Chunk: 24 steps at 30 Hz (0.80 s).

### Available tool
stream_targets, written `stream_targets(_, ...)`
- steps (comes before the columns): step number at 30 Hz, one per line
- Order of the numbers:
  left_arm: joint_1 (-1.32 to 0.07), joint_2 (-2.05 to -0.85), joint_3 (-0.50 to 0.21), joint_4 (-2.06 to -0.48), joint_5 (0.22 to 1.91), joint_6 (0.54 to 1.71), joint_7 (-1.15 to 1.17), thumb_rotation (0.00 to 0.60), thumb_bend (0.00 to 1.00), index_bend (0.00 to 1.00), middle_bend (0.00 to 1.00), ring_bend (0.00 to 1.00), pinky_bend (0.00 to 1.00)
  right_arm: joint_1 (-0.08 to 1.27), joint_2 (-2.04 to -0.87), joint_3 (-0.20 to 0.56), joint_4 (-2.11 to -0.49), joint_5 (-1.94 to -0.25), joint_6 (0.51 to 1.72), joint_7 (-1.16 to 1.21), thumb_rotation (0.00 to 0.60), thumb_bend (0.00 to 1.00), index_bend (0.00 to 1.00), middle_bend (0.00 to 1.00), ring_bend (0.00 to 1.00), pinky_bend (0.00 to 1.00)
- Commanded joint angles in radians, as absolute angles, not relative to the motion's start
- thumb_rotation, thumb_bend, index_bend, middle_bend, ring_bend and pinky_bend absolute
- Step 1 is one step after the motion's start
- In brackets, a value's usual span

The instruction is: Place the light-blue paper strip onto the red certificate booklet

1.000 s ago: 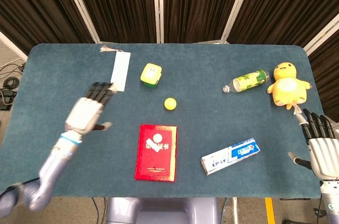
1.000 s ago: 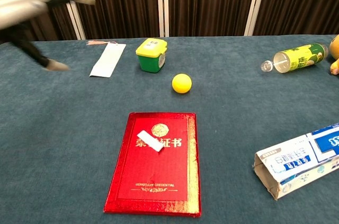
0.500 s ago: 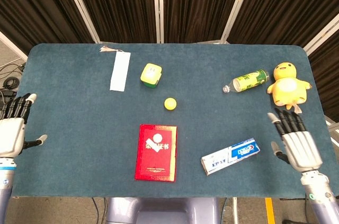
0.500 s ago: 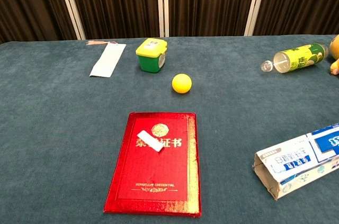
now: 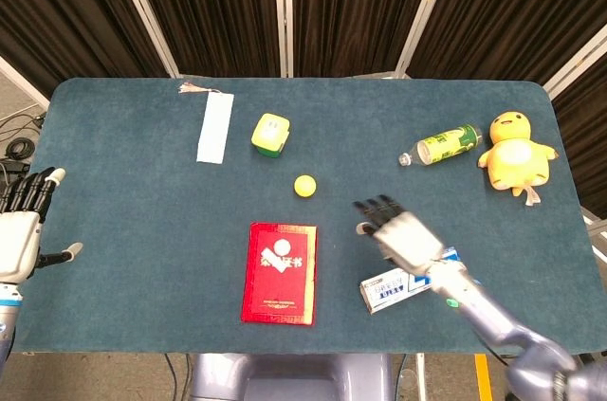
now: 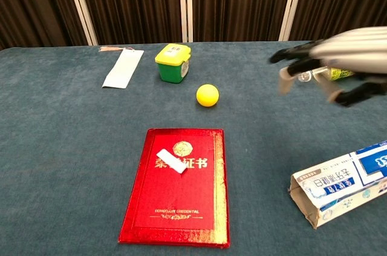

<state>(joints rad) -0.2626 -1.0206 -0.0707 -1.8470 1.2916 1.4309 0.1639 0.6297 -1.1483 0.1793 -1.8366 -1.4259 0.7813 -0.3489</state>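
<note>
1. Reaching for the light-blue paper strip (image 5: 214, 127) is judged to be the step in hand: the strip lies flat on the table (image 5: 114, 221) near its far edge, at about 11 o'clock from the red certificate booklet (image 5: 280, 272) and well apart from it.
2. The right hand (image 5: 395, 231) hovers above the table with its fingers half closed and nothing in it. It sits at roughly 3 o'clock from the booklet, just above the toothpaste box (image 5: 413, 279).
3. The left hand (image 5: 21, 230) is likewise released and empty, at the table's left edge, at about 8 o'clock from the strip.
4. The operator should choose the arm with the clearer path. A right-hand route toward 10 o'clock crosses the yellow ball (image 5: 303, 185) and the yellow-green container (image 5: 270, 134); both are judged easy to knock.
5. The strip is thin and flat, so a pinch from above may slip. Pressing a fingertip on one short end, or sliding the strip toward the table edge, is judged more reliable.
6. A tassel or cord appears to sit at the strip's far end; it could offer a grip, though it is too small to confirm.
7. A small white slip (image 6: 172, 161) already rests on the booklet cover. The strip should be laid flat across the cover and released only once fully supported.
</note>
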Motion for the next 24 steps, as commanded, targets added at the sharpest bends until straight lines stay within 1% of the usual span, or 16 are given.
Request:
stream_targets(1,-0.265,-1.023,-0.073,-1.842,1.293,1.417,0.156,0.600,0.00,0.00,0.00,0.00,0.00,0.746,-1.259,0.215,-1.833,-1.309,0.683,-0.435,0.600,0.92,0.33,0.00,0.00,0.00)
stream_targets(7,-0.264,-1.019,-0.081,-1.834,1.284,1.398,0.132,0.600,0.00,0.00,0.00,0.00,0.00,0.836,-1.386,0.213,-1.793,-1.227,0.664,-0.531,0.600,0.94,0.34,0.00,0.00,0.00)
stream_targets(13,-0.258,-1.004,-0.096,-1.828,1.271,1.389,0.084,0.600,0.00,0.00,0.00,0.00,0.00,0.905,-1.512,0.199,-1.710,-1.174,0.672,-0.612,0.600,0.95,0.35,0.00,0.00,0.00)
stream_targets(24,-0.257,-0.990,-0.108,-1.821,1.263,1.365,0.048,0.600,0.00,0.00,0.00,0.00,0.00,0.980,-1.624,0.149,-1.631,-1.112,0.701,-0.737,0.600,0.95,0.35,0.00,0.00,0.00)
